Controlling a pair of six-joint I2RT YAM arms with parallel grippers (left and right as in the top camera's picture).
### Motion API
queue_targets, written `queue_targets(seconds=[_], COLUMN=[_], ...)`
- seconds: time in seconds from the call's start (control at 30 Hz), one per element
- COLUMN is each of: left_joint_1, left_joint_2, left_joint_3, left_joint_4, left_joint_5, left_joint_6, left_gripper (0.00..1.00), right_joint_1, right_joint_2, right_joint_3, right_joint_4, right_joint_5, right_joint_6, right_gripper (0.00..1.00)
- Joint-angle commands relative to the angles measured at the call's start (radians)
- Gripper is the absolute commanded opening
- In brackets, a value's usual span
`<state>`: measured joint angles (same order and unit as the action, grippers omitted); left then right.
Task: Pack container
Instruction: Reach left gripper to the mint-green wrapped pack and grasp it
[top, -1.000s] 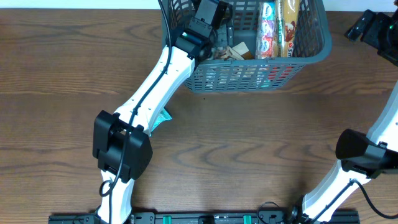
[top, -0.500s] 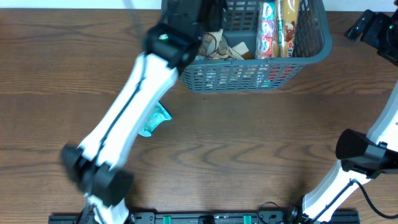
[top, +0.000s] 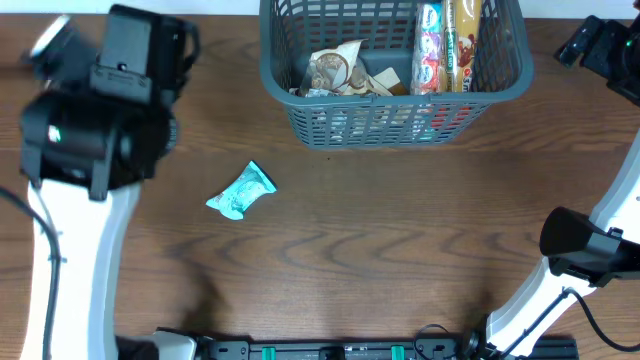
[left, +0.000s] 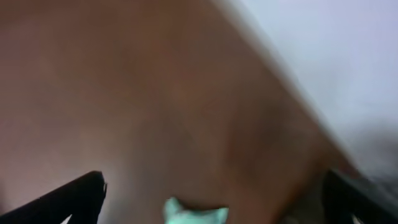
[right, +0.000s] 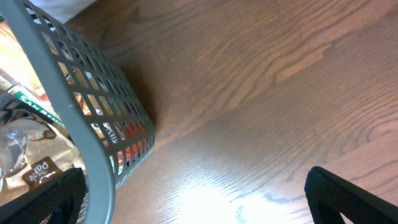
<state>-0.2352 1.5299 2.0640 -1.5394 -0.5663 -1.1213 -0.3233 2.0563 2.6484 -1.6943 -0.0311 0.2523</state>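
The container (top: 400, 103), a dark grey-blue slotted basket, stands at the table's far middle. Inside lie a crumpled brown-and-white packet (top: 335, 70) and two tall upright packets (top: 445, 45). A teal snack packet (top: 240, 192) lies on the wood in front of it to the left. My left arm (top: 110, 110) is blurred at the far left, its fingers not made out from overhead. In the left wrist view my left gripper (left: 214, 180) is open and empty, the teal packet (left: 193, 214) low between its fingers. My right gripper (right: 196, 190) is open and empty beside the container's corner (right: 93, 162).
The right arm's base link (top: 580, 245) stands at the right front, its wrist (top: 600, 45) at the far right of the basket. Bare brown wood lies around the teal packet. The table's far edge runs just behind the basket.
My left arm has pulled out of the basket and swung far left, uncovering the teal packet. The brown-and-white packet lies in the basket. The right arm has not moved.
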Motion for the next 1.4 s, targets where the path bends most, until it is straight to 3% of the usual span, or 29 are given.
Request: queue_targets(seconds=[0.0, 0.27, 0.53, 0.87, 1.37], left_joint_1=[0.089, 0.134, 0.134, 0.134, 0.059], left_joint_2=[0.018, 0.019, 0.019, 0.019, 0.122], left_joint_3=[-0.032, -0.157, -0.507, -0.866, -0.914], left_joint_4=[-0.068, 0.097, 0.379, 0.691, 0.795], left_joint_5=[0.095, 0.24, 0.511, 0.668, 0.735], left_joint_6=[-0.471, -0.493, -0.592, -0.651, -0.892], left_gripper=[0.99, 0.99, 0.99, 0.99, 0.99], right_joint_1=[-0.004, -0.004, -0.004, -0.004, -0.004], right_joint_2=[-0.003, -0.003, -0.003, -0.003, -0.003], right_joint_3=[-0.001, -0.001, -0.001, -0.001, -0.001], right_joint_4=[-0.003, -0.003, -0.003, -0.003, -0.003], right_joint_5=[-0.003, -0.003, -0.003, -0.003, -0.003], right_joint_6=[-0.006, -0.006, -0.006, -0.006, -0.006], right_gripper=[0.99, 0.99, 0.99, 0.99, 0.99])
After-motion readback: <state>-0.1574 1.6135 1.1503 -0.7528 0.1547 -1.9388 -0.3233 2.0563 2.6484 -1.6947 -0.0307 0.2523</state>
